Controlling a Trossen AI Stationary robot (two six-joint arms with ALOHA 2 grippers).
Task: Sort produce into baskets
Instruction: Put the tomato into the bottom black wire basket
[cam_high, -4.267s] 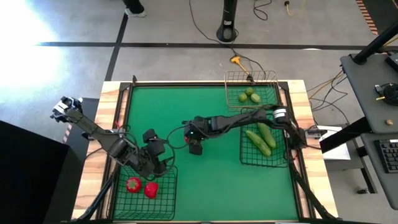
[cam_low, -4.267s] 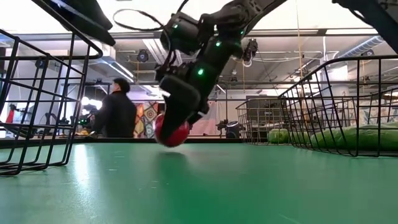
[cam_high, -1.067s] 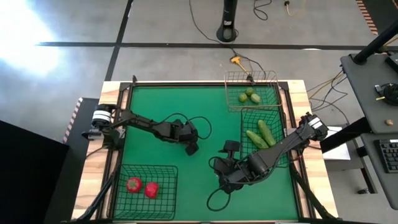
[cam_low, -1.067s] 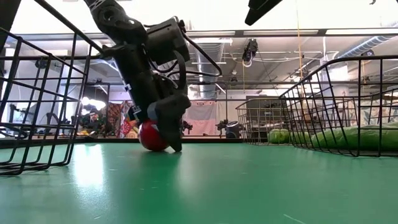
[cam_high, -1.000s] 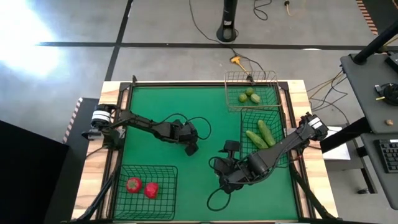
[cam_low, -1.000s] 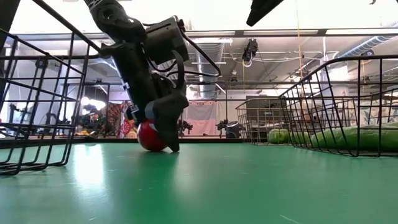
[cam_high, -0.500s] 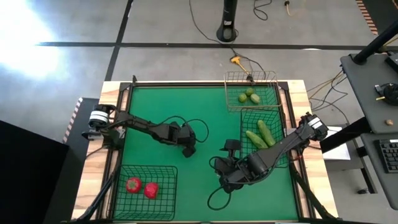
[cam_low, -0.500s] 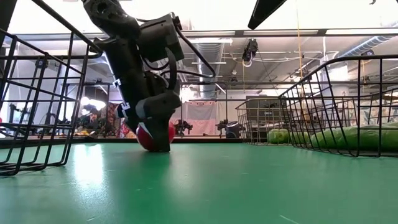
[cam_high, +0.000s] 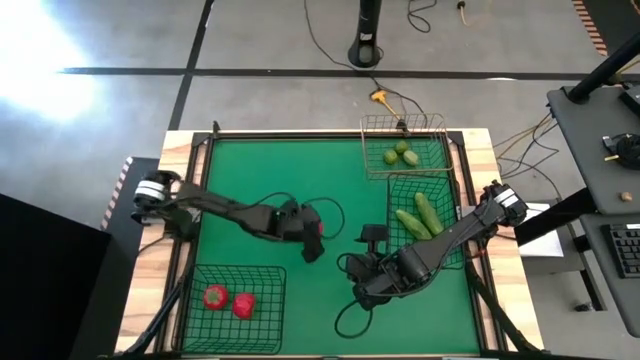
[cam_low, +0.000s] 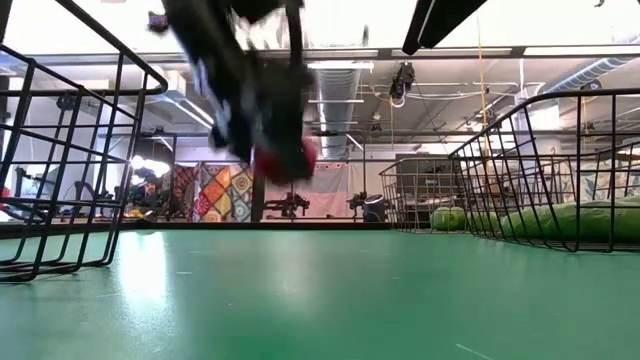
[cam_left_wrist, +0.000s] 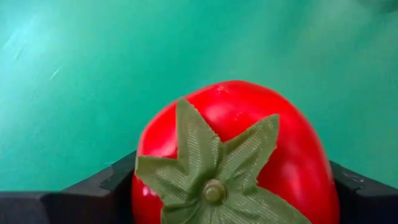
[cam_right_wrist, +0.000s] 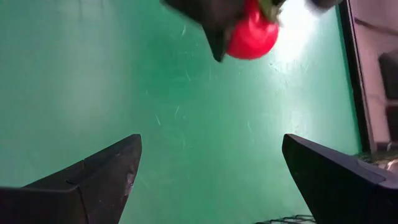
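My left gripper (cam_high: 313, 242) is shut on a glossy red tomato (cam_left_wrist: 236, 143) with a green calyx, above the middle of the green table. It shows blurred in the low view (cam_low: 285, 160), and in the right wrist view (cam_right_wrist: 252, 31). My right gripper (cam_right_wrist: 211, 186) is open and empty, well above the table to the tomato's right (cam_high: 352, 268). Two red pieces (cam_high: 228, 300) lie in the near-left black basket (cam_high: 262, 322). Cucumbers (cam_high: 420, 220) lie in the right black basket (cam_high: 400, 258). Light-green pieces (cam_high: 400, 153) lie in the tan basket (cam_high: 380, 125). My left gripper pinches the tomato by its two opposite sides (cam_left_wrist: 144, 155) between its two fingers (cam_left_wrist: 93, 193). The fingers come from above, pointing down at a slant. The calyx (cam_left_wrist: 211, 180) faces back toward the wrist. The tomato is lifted clear of the table.
Open green table lies between the near-left basket and the right baskets. The table has a raised black rim (cam_high: 175, 190). My right arm (cam_high: 450, 235) reaches over the right black basket. Cables trail on the floor beyond the far edge.
My left gripper has risen from the table with the tomato, which sat on the green surface a second ago and now hangs clear above it. The gripper has also shifted slightly toward the table's right and near edges. My right arm has risen and drawn back to the right.
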